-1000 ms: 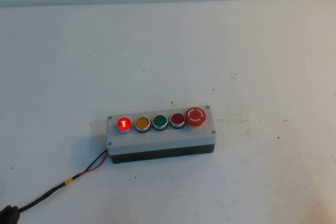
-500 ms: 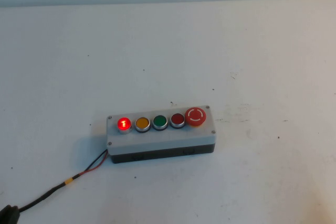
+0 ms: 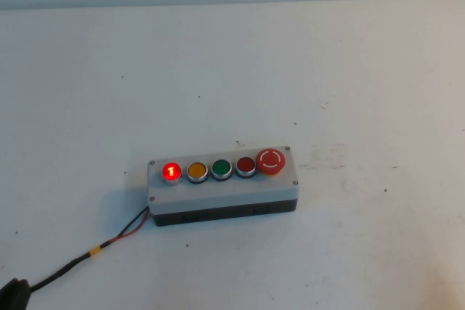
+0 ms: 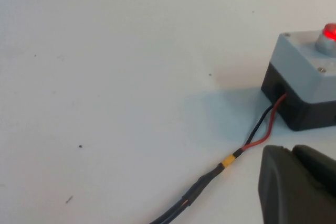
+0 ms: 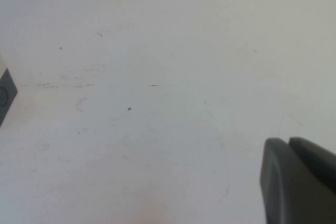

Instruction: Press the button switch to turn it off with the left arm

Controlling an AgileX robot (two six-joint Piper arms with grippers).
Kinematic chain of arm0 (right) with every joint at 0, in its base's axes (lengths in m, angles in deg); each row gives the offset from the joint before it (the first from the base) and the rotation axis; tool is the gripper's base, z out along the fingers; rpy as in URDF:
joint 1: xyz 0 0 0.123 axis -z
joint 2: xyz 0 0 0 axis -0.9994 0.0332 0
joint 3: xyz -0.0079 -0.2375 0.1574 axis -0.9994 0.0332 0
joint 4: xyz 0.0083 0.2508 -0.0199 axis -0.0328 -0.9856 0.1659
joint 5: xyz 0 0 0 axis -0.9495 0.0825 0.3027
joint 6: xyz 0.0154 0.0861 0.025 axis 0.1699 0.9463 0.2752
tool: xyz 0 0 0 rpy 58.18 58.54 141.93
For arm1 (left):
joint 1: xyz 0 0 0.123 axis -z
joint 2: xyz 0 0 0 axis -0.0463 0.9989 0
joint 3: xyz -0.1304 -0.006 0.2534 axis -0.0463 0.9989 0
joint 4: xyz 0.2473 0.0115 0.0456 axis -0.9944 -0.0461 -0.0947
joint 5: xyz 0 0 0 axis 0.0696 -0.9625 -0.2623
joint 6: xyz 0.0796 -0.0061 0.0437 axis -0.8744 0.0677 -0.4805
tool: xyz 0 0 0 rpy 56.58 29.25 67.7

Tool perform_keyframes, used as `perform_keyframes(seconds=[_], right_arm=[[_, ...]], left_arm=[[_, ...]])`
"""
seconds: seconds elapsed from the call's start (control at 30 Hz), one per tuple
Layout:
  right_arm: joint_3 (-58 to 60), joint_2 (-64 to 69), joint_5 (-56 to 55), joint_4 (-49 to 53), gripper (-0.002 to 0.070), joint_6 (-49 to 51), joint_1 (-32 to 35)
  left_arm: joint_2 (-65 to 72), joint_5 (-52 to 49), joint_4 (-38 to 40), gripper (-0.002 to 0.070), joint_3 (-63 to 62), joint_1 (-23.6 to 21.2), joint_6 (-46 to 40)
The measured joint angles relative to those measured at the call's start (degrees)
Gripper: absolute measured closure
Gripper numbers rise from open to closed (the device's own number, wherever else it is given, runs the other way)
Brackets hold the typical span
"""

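Observation:
The grey five-button box [image 3: 221, 183] lies in the middle of the white table. The button switch [image 3: 171, 171] is the small round red button at the box's left end, and it glows. It also shows in the left wrist view [image 4: 330, 32] at the frame's edge. My left gripper [image 4: 291, 150] is shut and empty, low over the table, short of the box's left end and beside its cable [image 4: 210, 177]. In the high view only a dark tip [image 3: 13, 294] shows at the bottom left corner. My right gripper [image 5: 289, 141] is shut and empty over bare table.
The row continues to the right with an orange button [image 3: 197, 171], a green one [image 3: 221, 169], a darker red flat one [image 3: 245, 165] and a large red mushroom button [image 3: 270, 161]. A black and red cable with a yellow band [image 3: 94, 250] runs from the box to the bottom left.
The dark tip at the bottom left corner of the high view has crept slightly further into the frame. The box and the glowing button are unchanged.

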Motion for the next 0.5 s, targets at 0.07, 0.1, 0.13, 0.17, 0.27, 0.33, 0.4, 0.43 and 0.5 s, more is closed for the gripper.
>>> perform_keyframes(seconds=[0.07, 0.1, 0.13, 0.17, 0.27, 0.33, 0.4, 0.43, 0.5], right_arm=[[0.0, 0.0, 0.0, 0.0, 0.0692, 0.0, 0.0], [0.0, 0.0, 0.0, 0.0, 0.0692, 0.0, 0.0], [0.0, 0.0, 0.0, 0.0, 0.0692, 0.0, 0.0], [0.0, 0.0, 0.0, 0.0, 0.0692, 0.0, 0.0], [0.0, 0.0, 0.0, 0.0, 0.0692, 0.0, 0.0], [0.0, 0.0, 0.0, 0.0, 0.0692, 0.0, 0.0], [0.0, 0.0, 0.0, 0.0, 0.0692, 0.0, 0.0], [0.0, 0.0, 0.0, 0.0, 0.0692, 0.0, 0.0], [0.0, 0.0, 0.0, 0.0, 0.0692, 0.0, 0.0]], left_arm=[[0.0, 1.12, 3.1, 0.0678, 0.0, 0.0, 0.22], [0.0, 1.89, 5.59, 0.0678, 0.0, 0.0, 0.59], [0.0, 2.94, 8.63, 0.0678, 0.0, 0.0, 1.18], [0.0, 4.19, 11.36, 0.0678, 0.0, 0.0, 1.64], [0.0, 8.54, 21.62, 0.0678, 0.0, 0.0, 2.3], [0.0, 11.45, 25.36, 0.0678, 0.0, 0.0, 2.3], [0.0, 13.36, 27.03, 0.0678, 0.0, 0.0, 2.3], [0.0, 13.76, 27.94, 0.0678, 0.0, 0.0, 2.3], [0.19, 11.53, 29.21, 0.0678, -0.96, 0.0, 2.43]])
